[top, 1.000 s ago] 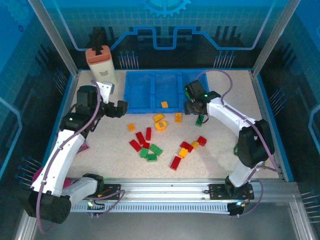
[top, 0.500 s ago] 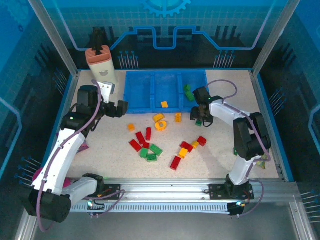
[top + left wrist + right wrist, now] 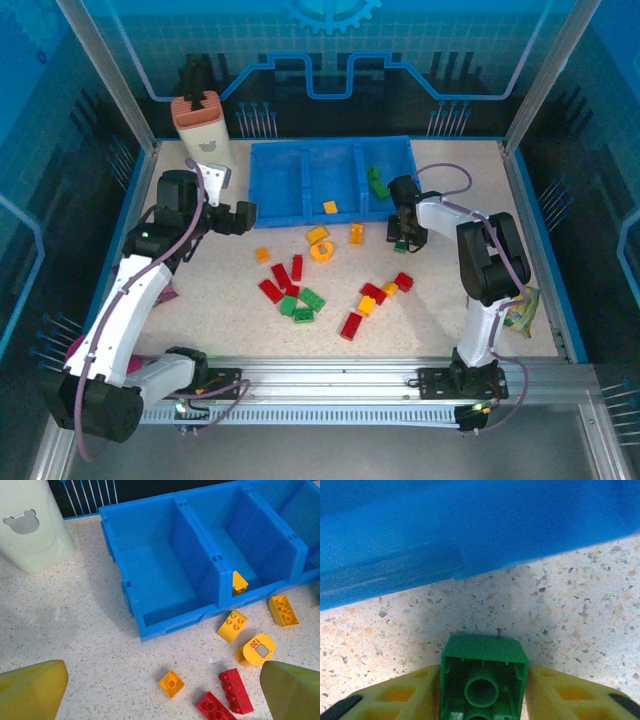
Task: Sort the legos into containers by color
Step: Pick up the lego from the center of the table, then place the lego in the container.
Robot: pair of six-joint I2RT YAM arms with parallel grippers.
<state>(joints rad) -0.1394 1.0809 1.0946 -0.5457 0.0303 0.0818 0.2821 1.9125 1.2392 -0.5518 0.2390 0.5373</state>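
The blue tray (image 3: 300,190) (image 3: 165,580) has three compartments; green bricks (image 3: 376,185) lie in the right one and an orange brick (image 3: 329,208) (image 3: 239,581) in the middle one. My right gripper (image 3: 402,238) (image 3: 484,700) is shut on a green brick (image 3: 484,677) just in front of the tray's wall (image 3: 470,530). Left of the tray my left gripper (image 3: 235,215) (image 3: 162,675) hangs open, above an orange brick (image 3: 171,684) and two red bricks (image 3: 235,690). Red, green and yellow bricks (image 3: 312,298) and the orange ring (image 3: 322,250) (image 3: 255,650) are scattered mid-table.
A beige bottle (image 3: 203,130) (image 3: 32,525) stands at the tray's left end. A purple packet (image 3: 170,292) and a pink cup (image 3: 75,350) lie at the left edge, and a yellow-green snack bag (image 3: 520,310) at the right.
My right gripper came back from over the tray's right compartment to the green brick on the table and shut on it. The left arm has not moved.
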